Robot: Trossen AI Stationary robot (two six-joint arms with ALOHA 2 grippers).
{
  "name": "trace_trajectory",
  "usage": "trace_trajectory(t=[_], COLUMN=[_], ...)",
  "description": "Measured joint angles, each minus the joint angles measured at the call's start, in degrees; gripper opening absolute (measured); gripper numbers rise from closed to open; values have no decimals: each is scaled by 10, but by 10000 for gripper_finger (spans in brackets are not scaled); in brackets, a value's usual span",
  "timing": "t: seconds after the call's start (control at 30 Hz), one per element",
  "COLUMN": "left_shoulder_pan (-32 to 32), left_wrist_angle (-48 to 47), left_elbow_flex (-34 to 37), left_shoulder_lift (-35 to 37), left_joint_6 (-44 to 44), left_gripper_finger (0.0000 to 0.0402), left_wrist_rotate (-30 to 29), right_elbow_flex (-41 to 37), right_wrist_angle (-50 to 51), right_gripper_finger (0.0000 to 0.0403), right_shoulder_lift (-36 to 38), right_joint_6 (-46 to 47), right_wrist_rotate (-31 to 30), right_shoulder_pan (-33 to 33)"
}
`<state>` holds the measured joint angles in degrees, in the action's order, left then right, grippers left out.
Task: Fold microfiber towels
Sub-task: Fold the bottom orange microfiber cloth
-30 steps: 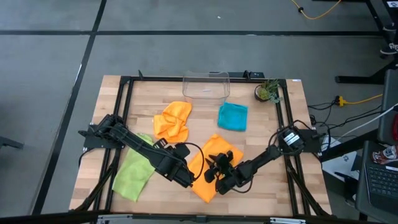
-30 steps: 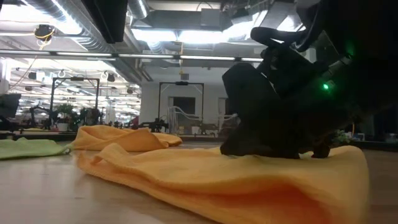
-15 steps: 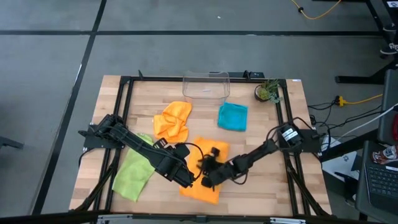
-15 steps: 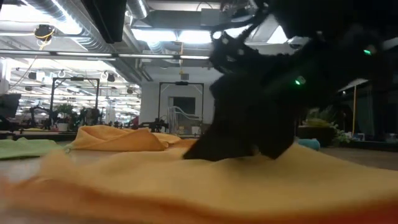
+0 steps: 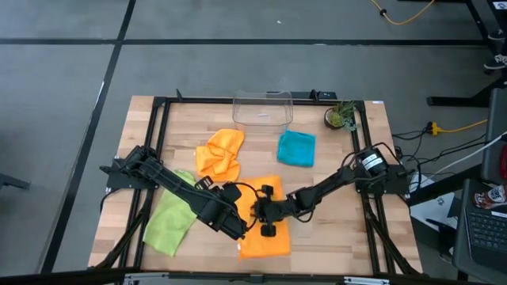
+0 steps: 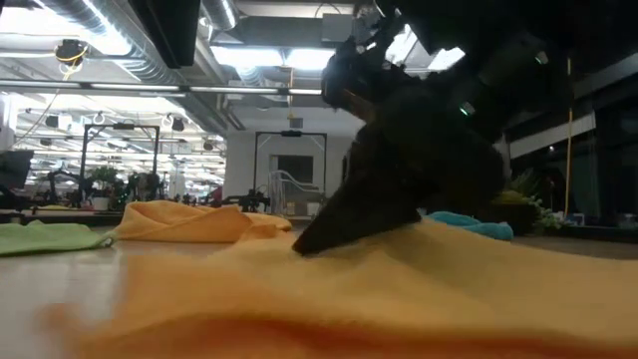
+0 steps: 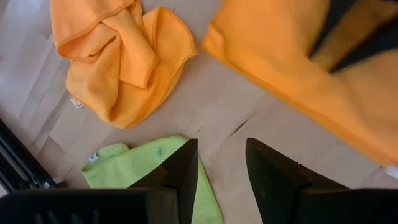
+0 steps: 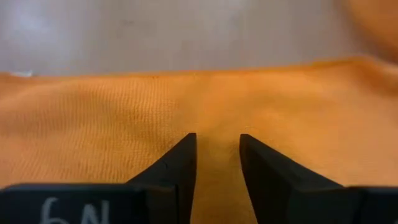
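An orange towel (image 5: 273, 237) lies spread on the table near the front middle; it also fills the low view (image 6: 399, 289). My right gripper (image 5: 266, 220) is low on it, part open on its cloth (image 8: 217, 93). My left gripper (image 5: 239, 228) is open and empty just left of this towel, above bare wood (image 7: 221, 146). A second orange towel (image 5: 220, 152) lies crumpled farther back. A lime green towel (image 5: 170, 220) lies at the left, and a teal towel (image 5: 296, 148) at the back right. My right gripper has its two fingers apart on the orange towel (image 8: 217, 127), somewhere in the towel's middle. The fingers come from the table's right, slanting down (image 6: 314, 239). The towel lies on the table around the fingers.
A clear plastic bin (image 5: 262, 108) stands at the far edge, with a small potted plant (image 5: 341, 117) to its right. A black frame (image 5: 158, 142) runs around the table. Bare wood shows at the front right.
My right gripper has gone toward the table's left edge, dragging the orange towel with it. The towel has slid left and turned from a diamond lie into a more upright rectangle.
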<state>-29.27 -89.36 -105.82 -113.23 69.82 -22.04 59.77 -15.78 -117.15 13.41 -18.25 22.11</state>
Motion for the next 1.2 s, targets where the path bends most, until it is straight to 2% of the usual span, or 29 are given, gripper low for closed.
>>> trace_trajectory(t=[0.33, 0.5, 0.6, 0.67, 0.87, 1.03, 1.2], left_shoulder_pan=[-1, -6, -9, -9, -9, -9, -9], left_wrist_angle=[3, 3, 7, 9, 14, 16, 17], left_elbow_flex=[0, 0, 0, 0, 0, 0, 0], left_shoulder_lift=[0, 0, 0, 0, 0, 0, 0], left_joint_6=[0, 0, 1, 1, 1, 1, 1], left_gripper_finger=[127, 127, 127, 127, 127, 127, 127], left_wrist_rotate=[0, 0, 0, 0, -6, -12, -13], right_elbow_flex=[2, 3, 1, -1, 4, 14, 13], right_wrist_angle=[32, 111, 127, 126, 85, 62, 62], right_gripper_finger=[126, 126, 126, 126, 126, 126, 126], right_shoulder_lift=[102, 150, 138, 117, 54, 39, 26], right_joint_6=[60, 90, 103, 103, 135, 136, 149], right_wrist_rotate=[-41, -39, -38, -12, 7, 4, 29], right_shoulder_pan=[-12, -11, -11, -12, -26, -57, -85])
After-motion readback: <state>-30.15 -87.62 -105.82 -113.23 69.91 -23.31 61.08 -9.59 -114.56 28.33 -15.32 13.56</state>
